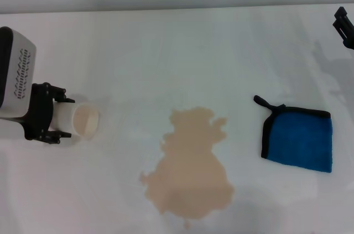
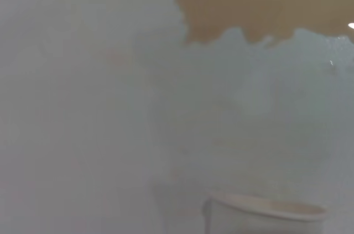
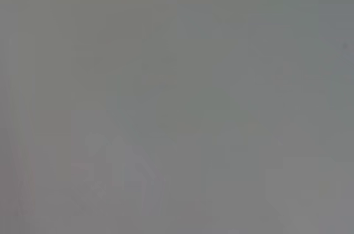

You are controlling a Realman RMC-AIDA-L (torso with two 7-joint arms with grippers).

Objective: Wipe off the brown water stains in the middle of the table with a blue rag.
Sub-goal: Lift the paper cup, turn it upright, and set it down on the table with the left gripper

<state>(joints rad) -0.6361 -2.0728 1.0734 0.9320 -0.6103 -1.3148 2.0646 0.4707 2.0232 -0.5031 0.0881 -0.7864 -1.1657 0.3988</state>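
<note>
The brown water stains [image 1: 191, 167] spread as a lobed tan puddle in the middle of the white table [image 1: 166, 51], and also show in the left wrist view [image 2: 265, 1]. The blue rag [image 1: 301, 140] lies flat to the puddle's right, its black loop pointing to the far left. My left gripper [image 1: 61, 117] is at the table's left side, open around a cream paper cup [image 1: 84, 120] tipped with its mouth toward the puddle. Only part of my right gripper [image 1: 344, 24] shows at the far right edge, well beyond the rag.
The cup's rim [image 2: 265, 214] shows in the left wrist view, a stretch of bare tabletop between it and the puddle. The right wrist view shows only a plain grey surface. The table's far edge runs along the top of the head view.
</note>
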